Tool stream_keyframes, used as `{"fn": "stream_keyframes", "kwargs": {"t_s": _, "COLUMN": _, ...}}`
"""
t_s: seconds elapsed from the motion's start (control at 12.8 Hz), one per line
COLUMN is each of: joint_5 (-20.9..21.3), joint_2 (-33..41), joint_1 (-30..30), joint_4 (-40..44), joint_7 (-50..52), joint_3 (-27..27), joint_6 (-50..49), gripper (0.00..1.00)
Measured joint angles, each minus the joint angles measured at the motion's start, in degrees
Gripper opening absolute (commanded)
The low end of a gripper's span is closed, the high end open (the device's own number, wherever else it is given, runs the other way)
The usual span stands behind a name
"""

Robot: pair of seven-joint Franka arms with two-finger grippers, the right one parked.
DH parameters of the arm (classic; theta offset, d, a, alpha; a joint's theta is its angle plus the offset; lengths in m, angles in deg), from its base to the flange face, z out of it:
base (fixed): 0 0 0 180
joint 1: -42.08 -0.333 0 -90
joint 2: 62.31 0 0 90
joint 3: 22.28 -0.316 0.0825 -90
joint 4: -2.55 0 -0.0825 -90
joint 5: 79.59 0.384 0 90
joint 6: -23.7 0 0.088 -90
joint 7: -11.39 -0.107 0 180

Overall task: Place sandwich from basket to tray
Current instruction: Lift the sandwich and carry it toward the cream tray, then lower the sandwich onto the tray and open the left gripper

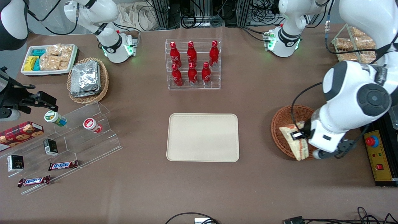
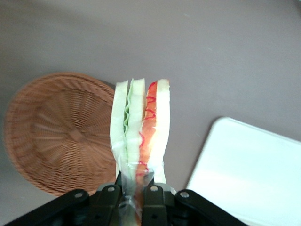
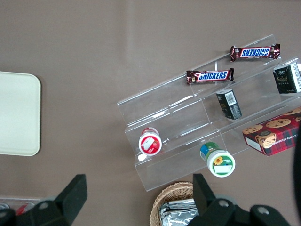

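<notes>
Front view: the pincer (image 1: 301, 135) hangs over the middle to right part of the basket (image 1: 281, 119), and the sandwich (image 1: 294, 143) hangs from it, lifted off the weave with its lower end over the rim. The wedge's long axis runs from the pincer toward the front camera, slightly slanted, filling stripe along the edge facing the tray (image 1: 203, 137). The tray sits well apart from the pincer, toward the parked arm's end of the bench (image 1: 199, 193), bare.

Left wrist view: the pincer (image 2: 131, 194) is clamped narrow on the sandwich (image 2: 140, 134) at one end, fingers (image 2: 152, 194) pinching clear wrap and the bread layers together. The wedge points straight away from the pincer, layers on edge: pale bread, green leaf, red filling. The basket (image 2: 56, 134) lies below and to one side, with nothing in it; a corner of the tray (image 2: 249, 174) lies below on the other side.

By my judgement the thing is light and soft, and the wrap slippery. Held by one end, it may droop or slide, so a hold nearer the middle, across the flat faces, would be surer; hard squeezing would crush the bread
</notes>
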Motion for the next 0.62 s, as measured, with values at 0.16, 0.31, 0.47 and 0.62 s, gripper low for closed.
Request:
{"fn": "stream_keyframes", "kwargs": {"t_s": 0.16, "joint_5": -0.48, "joint_2": -3.13, "joint_1": 1.95, "joint_4": 0.53, "joint_7": -0.55, "joint_3": 1.04, "joint_6": 2.42, "gripper": 0.02}}
{"fn": "stream_keyframes", "kwargs": {"t_s": 0.31, "joint_5": -0.21, "joint_2": -7.73, "joint_1": 5.89, "joint_4": 1.18, "joint_7": -0.89, "joint_3": 1.26, "joint_6": 3.98, "gripper": 0.04}}
{"fn": "stream_keyframes", "kwargs": {"t_s": 0.47, "joint_5": 0.3, "joint_2": -12.46, "joint_1": 10.39, "joint_4": 1.59, "joint_7": -0.83, "joint_3": 1.3, "joint_6": 6.46, "gripper": 0.04}}
{"fn": "stream_keyframes", "kwargs": {"t_s": 0.62, "joint_5": 0.66, "joint_2": -16.91, "joint_1": 14.02, "joint_4": 1.74, "joint_7": -0.83, "joint_3": 1.31, "joint_6": 9.84, "gripper": 0.07}}
